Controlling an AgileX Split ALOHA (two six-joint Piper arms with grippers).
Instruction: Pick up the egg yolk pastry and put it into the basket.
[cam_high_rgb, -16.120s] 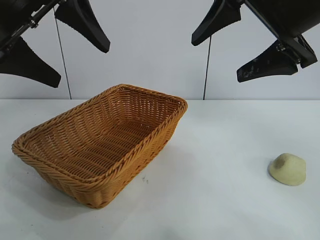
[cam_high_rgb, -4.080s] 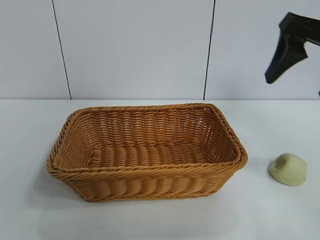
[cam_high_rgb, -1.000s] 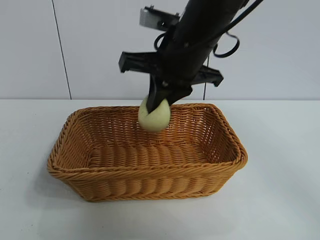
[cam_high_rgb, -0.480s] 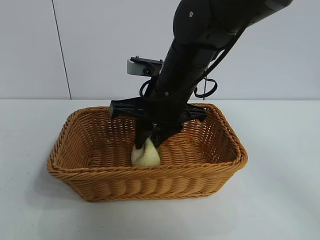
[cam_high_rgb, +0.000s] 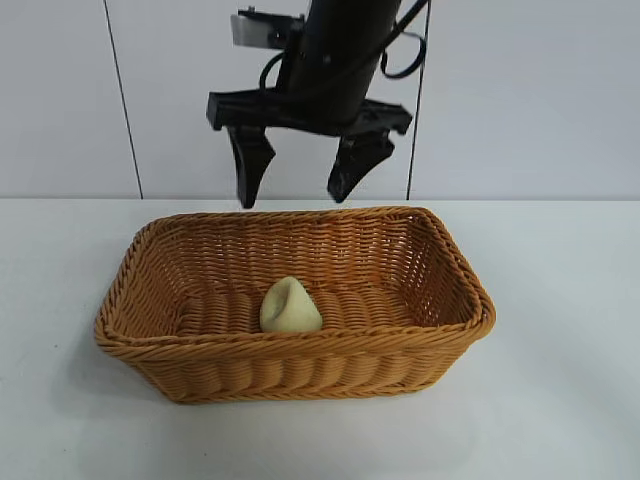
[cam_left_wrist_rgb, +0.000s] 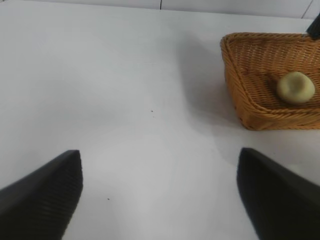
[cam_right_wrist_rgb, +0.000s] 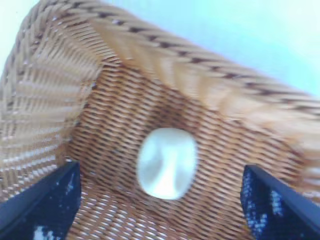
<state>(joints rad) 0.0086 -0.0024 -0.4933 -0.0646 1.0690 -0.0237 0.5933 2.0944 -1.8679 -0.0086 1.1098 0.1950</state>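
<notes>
The egg yolk pastry (cam_high_rgb: 290, 307) is a pale cream-yellow lump lying on the floor of the orange-tan wicker basket (cam_high_rgb: 300, 345), near its front wall. It also shows inside the basket (cam_right_wrist_rgb: 150, 55) as a pale lump, the pastry (cam_right_wrist_rgb: 166, 163), and far off as the pastry (cam_left_wrist_rgb: 295, 88) in the basket (cam_left_wrist_rgb: 250, 107). My right gripper (cam_high_rgb: 298, 195) hangs open above the basket's back rim, nothing between its fingers. In the right wrist view the gripper (cam_right_wrist_rgb: 160, 200) looks straight down at the pastry. My left gripper (cam_left_wrist_rgb: 160, 192) is open over bare table, away from the basket.
The basket stands on a white table (cam_high_rgb: 560, 400) in front of a pale panelled wall (cam_high_rgb: 520, 100). Bare tabletop (cam_left_wrist_rgb: 125, 100) stretches beside the basket in the left wrist view.
The right gripper lowered the pastry into the basket, opened and let it go, then rose above the rim. The pastry now rests on the basket floor. The left gripper has moved and turned, still open.
</notes>
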